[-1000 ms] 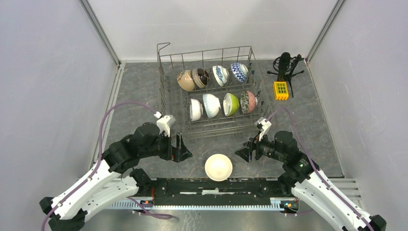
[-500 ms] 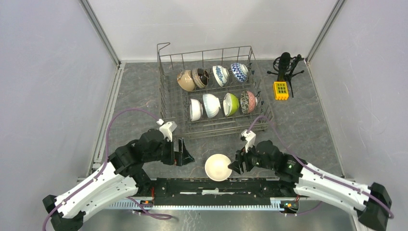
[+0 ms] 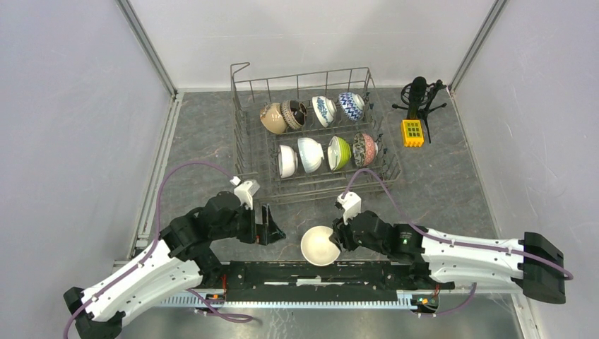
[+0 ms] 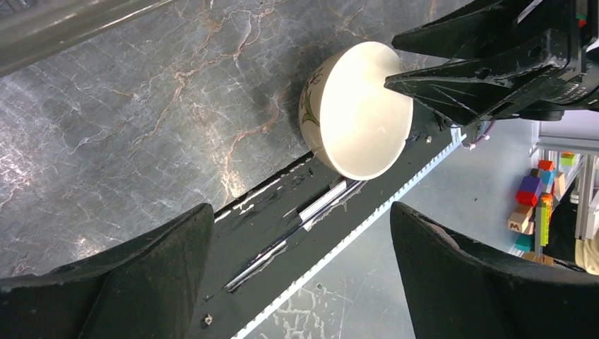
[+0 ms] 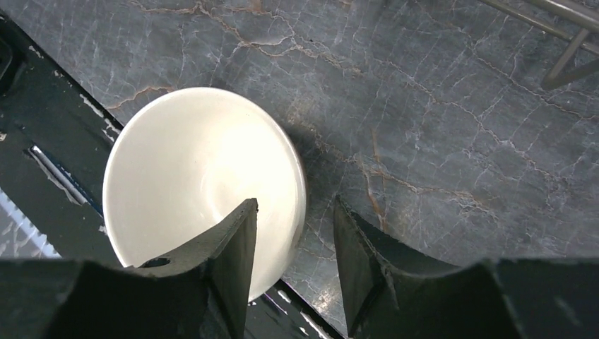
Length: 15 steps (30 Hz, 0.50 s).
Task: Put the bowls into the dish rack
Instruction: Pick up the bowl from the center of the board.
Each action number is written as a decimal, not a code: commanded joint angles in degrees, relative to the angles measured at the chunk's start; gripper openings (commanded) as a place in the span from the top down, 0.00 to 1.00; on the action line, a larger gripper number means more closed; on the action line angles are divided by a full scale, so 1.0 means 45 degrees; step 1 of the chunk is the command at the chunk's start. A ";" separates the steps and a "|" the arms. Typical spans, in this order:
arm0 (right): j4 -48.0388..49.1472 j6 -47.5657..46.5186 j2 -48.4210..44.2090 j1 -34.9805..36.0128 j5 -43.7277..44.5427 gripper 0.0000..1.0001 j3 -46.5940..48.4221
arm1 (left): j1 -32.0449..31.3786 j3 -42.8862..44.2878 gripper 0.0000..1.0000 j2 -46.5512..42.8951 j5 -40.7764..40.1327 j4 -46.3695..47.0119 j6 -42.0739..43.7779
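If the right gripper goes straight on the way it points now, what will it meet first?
The white bowl: the right gripper straddles its rim, so the finger inside would probably touch the bowl's wall first. Depth is hard to judge.

Nothing legible showed in any view: no text, label, brand, number or sign. The yellow box (image 3: pixel 412 132) carried a grid of dark squares, too small to tell whether they were characters. The bowl (image 4: pixel 360 106) had a green painted sprig on its outer wall, which was a motif and not lettering.
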 commanded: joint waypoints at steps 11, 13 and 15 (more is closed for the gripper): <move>-0.0271 0.0268 0.1893 0.0677 0.1362 0.66 0.1104 | -0.0065 -0.0220 0.00 0.0231 0.0539 0.1295 -0.0127; -0.0338 0.0257 0.2055 0.0781 0.1390 0.76 0.1216 | -0.0057 -0.0246 0.00 0.0334 0.0602 0.1442 -0.0072; -0.0423 0.0249 0.2210 0.0886 0.1453 0.90 0.1398 | -0.0050 -0.0280 0.00 0.0519 0.0657 0.1602 -0.0033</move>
